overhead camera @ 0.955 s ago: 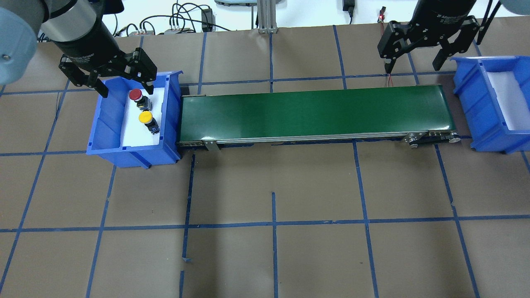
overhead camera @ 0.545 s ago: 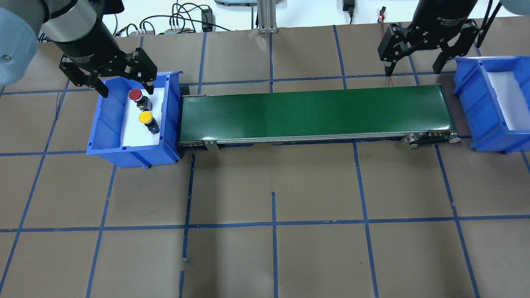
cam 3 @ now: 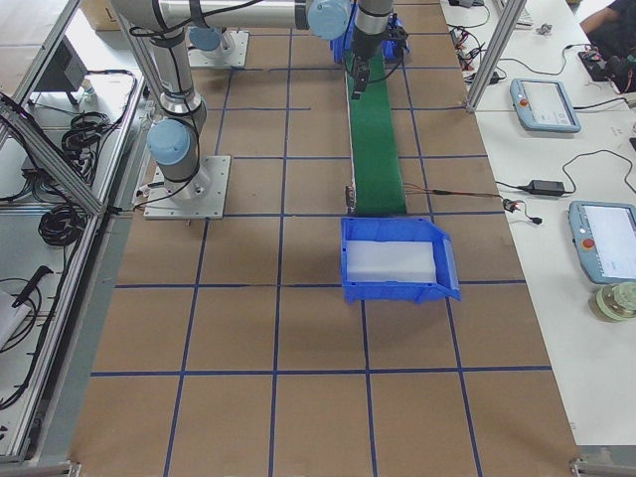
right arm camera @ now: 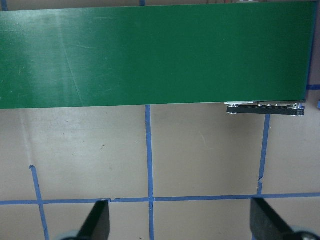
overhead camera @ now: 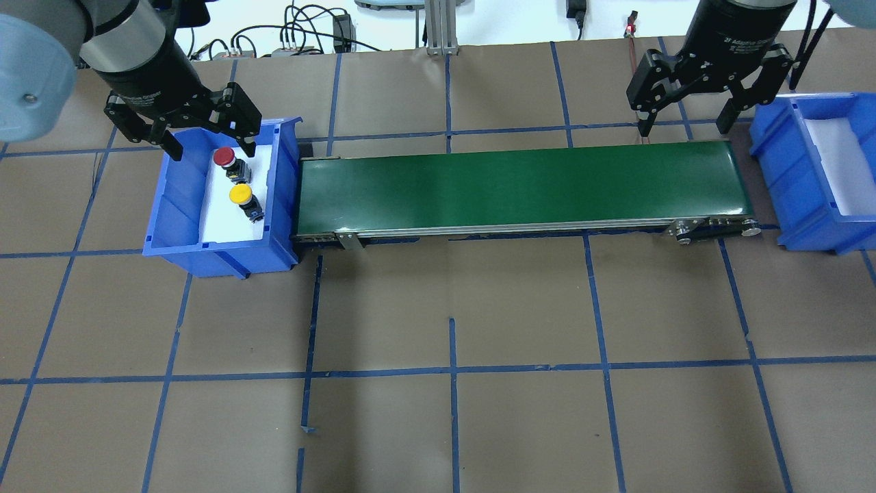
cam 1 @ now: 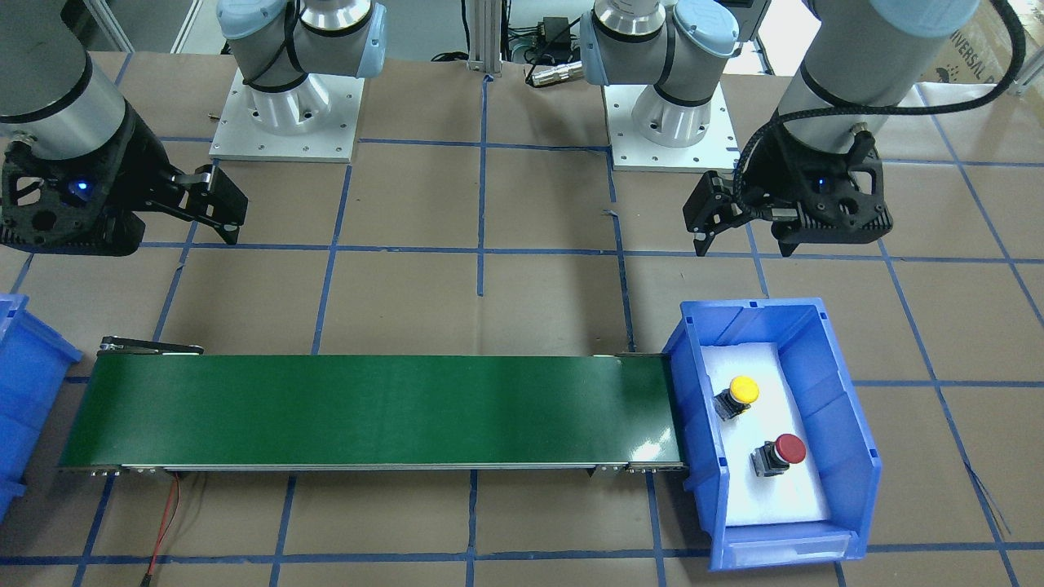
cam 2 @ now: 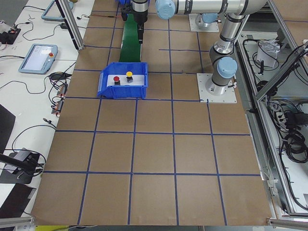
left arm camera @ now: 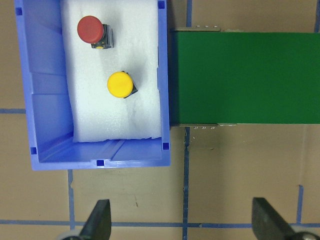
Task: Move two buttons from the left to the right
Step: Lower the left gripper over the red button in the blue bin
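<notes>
Jaws of the left gripper (overhead camera: 207,144) and the right gripper (overhead camera: 684,123) stand apart, both empty; the red button (overhead camera: 224,157) and the yellow button (overhead camera: 240,194) lie in the left blue bin (overhead camera: 171,205), so I judge nothing is transported yet

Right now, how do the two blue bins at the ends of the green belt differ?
The left bin holds the red button and the yellow button; the right bin shows only its white pad. The left bin sits at the left end of the belt, the right bin at its right end. Both are blue, open-topped and lined white.
</notes>
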You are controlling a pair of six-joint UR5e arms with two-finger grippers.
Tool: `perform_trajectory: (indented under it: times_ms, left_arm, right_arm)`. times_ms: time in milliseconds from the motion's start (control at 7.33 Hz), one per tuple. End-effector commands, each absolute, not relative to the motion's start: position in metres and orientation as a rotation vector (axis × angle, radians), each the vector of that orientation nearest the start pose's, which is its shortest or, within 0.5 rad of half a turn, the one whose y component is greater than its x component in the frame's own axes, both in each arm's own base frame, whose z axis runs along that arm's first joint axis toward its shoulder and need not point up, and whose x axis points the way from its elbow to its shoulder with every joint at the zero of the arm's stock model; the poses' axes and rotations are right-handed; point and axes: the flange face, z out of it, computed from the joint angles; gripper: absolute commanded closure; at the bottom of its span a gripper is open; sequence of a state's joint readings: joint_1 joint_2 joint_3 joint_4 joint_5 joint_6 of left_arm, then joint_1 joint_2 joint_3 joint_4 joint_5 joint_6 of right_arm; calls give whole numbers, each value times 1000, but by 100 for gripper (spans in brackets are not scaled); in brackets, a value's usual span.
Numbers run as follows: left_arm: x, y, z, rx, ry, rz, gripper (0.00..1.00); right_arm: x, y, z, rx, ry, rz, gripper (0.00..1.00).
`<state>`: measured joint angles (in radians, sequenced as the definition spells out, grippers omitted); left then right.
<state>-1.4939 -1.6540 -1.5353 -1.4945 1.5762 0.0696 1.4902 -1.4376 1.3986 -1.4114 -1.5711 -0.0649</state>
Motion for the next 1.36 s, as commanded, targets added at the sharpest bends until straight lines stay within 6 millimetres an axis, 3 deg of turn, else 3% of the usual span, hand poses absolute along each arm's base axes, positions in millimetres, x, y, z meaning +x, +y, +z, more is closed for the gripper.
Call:
perform_trajectory:
  times_ms: [0,136,409,545,818,955,1091,1227]
  left_arm:
    - [-39,-600,423,-98,3128,-145,0]
    - [-28,-630,394,-95,3126,-172,0]
    - [-20,-677,374,-96,3119,-193,0]
    - [-15,-699,342,-99,3119,-132,0]
    - [-11,-712,328,-99,3119,-112,0]
    - [-3,-708,319,-113,3120,-83,0]
    - [27,-706,313,-170,3133,-65,0]
    - [25,-702,306,-182,3172,-50,0]
  right_arm:
    - [91,-534,494,32,3092,272,0]
    - [91,-532,493,34,3089,296,0]
    - [81,-530,505,67,3082,333,0]
    - [79,-527,515,75,3072,388,0]
    - [78,-525,520,66,3082,416,0]
    - [73,-524,519,59,3116,455,0]
    - [68,-524,518,57,3156,472,0]
    - [67,-525,515,59,3155,484,0]
